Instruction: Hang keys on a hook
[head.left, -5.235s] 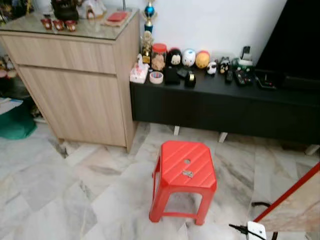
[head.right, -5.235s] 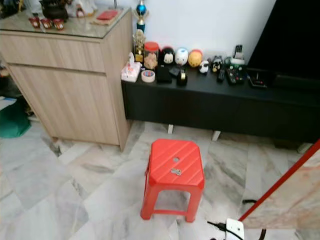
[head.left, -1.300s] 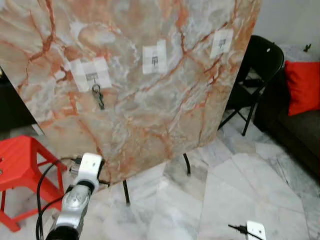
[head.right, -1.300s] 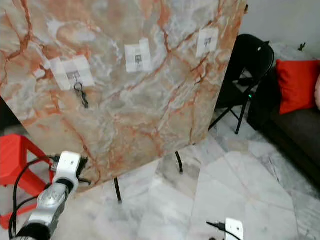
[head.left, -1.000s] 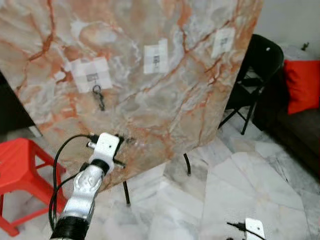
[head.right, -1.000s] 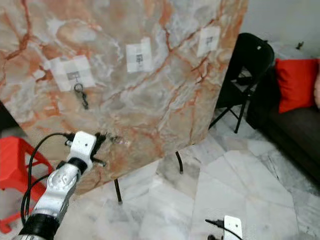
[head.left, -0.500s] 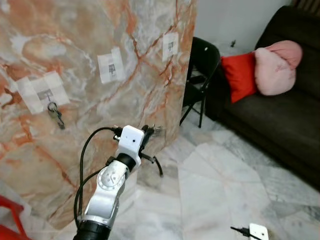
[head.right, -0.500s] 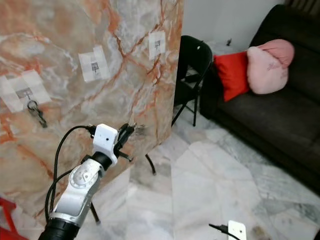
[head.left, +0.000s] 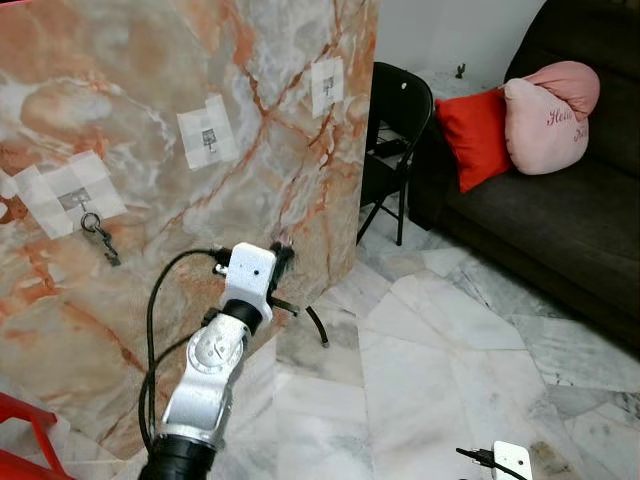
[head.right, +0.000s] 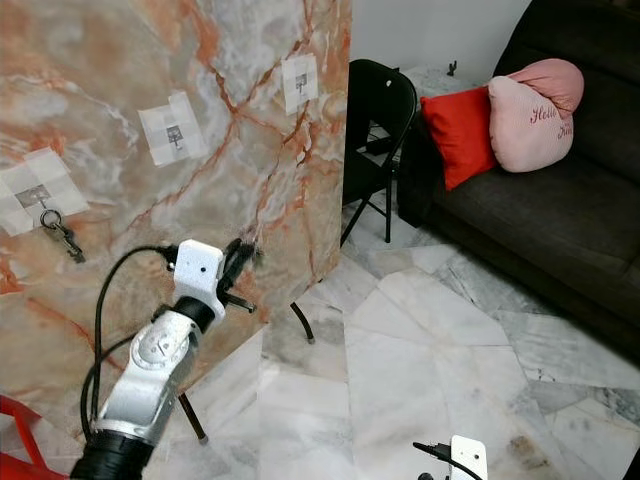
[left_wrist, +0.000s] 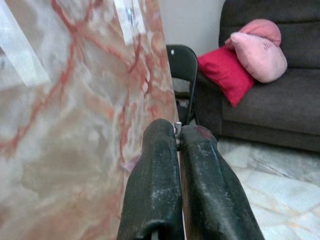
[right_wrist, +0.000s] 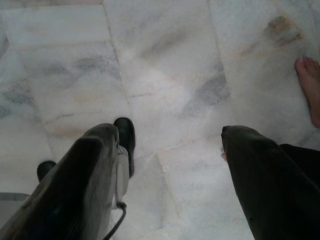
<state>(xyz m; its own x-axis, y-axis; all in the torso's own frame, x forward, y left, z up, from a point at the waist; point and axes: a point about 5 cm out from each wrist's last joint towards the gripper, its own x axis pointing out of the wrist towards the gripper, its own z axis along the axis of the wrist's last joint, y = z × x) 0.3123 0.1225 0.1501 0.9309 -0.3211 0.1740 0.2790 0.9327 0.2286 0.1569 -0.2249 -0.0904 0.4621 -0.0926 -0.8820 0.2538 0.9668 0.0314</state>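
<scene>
A marble-patterned board (head.left: 150, 300) stands upright on thin black legs. It bears three taped white patches with hooks: left hook (head.left: 75, 195), middle hook (head.left: 208, 135), right hook (head.left: 325, 85). A ring with a dark key (head.left: 100, 240) hangs from the left hook. My left gripper (head.left: 283, 255) is raised in front of the board's lower right part, below the middle and right hooks. It is shut, with a small silver bit of the keys (left_wrist: 176, 125) poking out between the fingertips. My right gripper (right_wrist: 170, 135) hangs open over the floor.
A black folding chair (head.left: 395, 120) stands just right of the board. Beyond it is a dark sofa (head.left: 560, 230) with a red cushion (head.left: 475, 135) and a pink one (head.left: 550, 115). A person's bare foot (right_wrist: 307, 85) rests on the marble floor near my right gripper.
The view has swung right, away from the red stool and towards the sofa. My left arm has risen from low down to the board's lower right part, gripper shut.
</scene>
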